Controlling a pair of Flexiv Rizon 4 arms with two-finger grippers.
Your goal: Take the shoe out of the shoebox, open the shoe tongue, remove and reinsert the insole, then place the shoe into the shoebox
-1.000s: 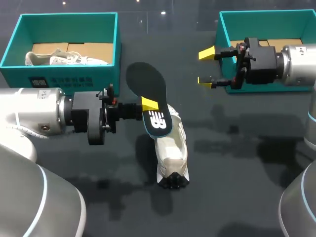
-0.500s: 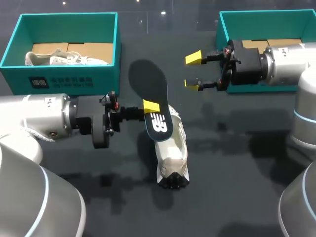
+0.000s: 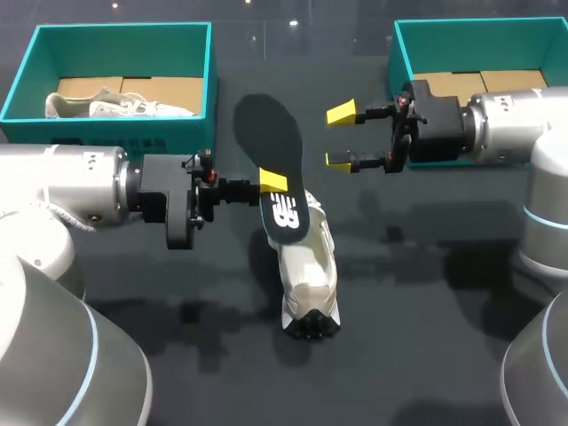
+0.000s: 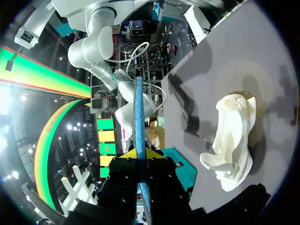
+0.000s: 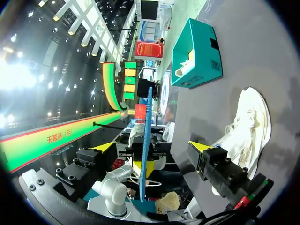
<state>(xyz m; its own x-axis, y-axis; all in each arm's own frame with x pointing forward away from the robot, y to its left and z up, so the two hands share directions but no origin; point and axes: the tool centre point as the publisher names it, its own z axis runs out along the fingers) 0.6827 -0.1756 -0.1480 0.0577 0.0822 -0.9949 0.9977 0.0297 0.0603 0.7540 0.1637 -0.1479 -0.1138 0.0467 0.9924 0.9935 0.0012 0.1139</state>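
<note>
A dark insole is held level over the table with my left gripper shut on its middle. In the left wrist view the insole shows edge-on between the yellow tips of the left gripper. Its heel end is in the air well above the white shoe, which lies on the table; the shoe lies beside the gripper. My right gripper stands open just right of the insole's toe half. In the right wrist view the insole is ahead, between the open fingers of the right gripper, untouched.
A teal shoebox at the back left holds a second white shoe and brown paper. Another teal shoebox stands at the back right behind my right arm. The first box also shows in the right wrist view.
My right arm has moved left, bringing its open gripper close to the insole. My left arm has shifted a little toward the back with the insole held.
</note>
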